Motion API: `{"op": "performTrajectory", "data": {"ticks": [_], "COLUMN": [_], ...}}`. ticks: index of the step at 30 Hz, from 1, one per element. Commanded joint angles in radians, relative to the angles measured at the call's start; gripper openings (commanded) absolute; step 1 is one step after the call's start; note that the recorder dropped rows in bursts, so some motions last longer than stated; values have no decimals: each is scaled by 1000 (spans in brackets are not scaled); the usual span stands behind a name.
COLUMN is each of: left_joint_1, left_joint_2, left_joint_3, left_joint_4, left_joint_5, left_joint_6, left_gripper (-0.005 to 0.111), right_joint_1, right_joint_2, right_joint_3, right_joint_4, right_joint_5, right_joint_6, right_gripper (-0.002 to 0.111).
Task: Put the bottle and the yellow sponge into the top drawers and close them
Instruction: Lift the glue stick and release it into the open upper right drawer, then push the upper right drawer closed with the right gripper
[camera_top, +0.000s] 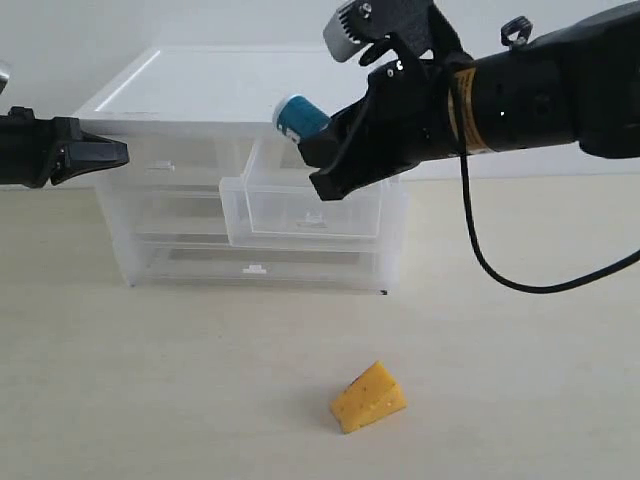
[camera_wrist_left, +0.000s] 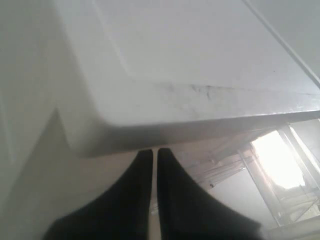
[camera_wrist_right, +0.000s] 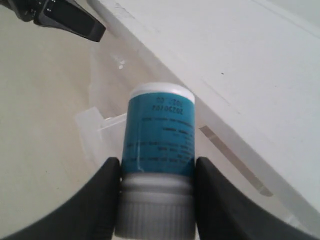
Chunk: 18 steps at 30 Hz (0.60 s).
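Right tool clamped on teal-labelled bottle, seemingly above pulled-out right top drawer, left tool closed, empty, beside chest corner, yellow sponge on bench before chest

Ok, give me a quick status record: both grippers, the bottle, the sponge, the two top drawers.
right gripper: shut on the bottle
left gripper: shut, empty, beside the chest, near its top corner
bottle: in the air, roughly above the open drawer, not yet in it
yellow sponge: on the table in front of the chest
right-hand top drawer: pulled out
left-hand top drawer: closed
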Motion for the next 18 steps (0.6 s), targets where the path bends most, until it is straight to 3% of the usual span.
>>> {"op": "performTrajectory", "data": {"ticks": [1,4,6,7,8,10,15,17,18], "left_joint_1": [2,2,2,2,2,2,2,2,2], "left_joint_2": [-9,-9,-9,-9,-9,-9,-9,-9,-9], "left_joint_3": [-11,-11,-11,-11,-11,-11,-11,-11,-11], "left_joint_4": [-47,-49,-49,-49,-51,-51,-51,-51,-51], "left_joint_5": [20,18,18,18,18,18,18,18,18], "left_joint_6": [10,10,10,10,10,10,10,12,14], "left_gripper": [4,4,4,4,4,4,4,4,4], "right_joint_1": [-7,-7,-7,-7,-7,-7,-7,-7,-7], "right_joint_2": [28,34,32,30,26,15,-47,-93,-99], "right_joint_3": [6,6,6,4,4,4,4,4,4], "right_joint_4": [2,2,2,2,2,2,2,2,2], "right_joint_5": [9,15,35,52,94,121,59,-128,-219], "right_joint_6": [-57,-59,-62,-62,-62,-47,-7,83,145], "right_gripper": [0,2,12,20,40,64,66,64,57]}}
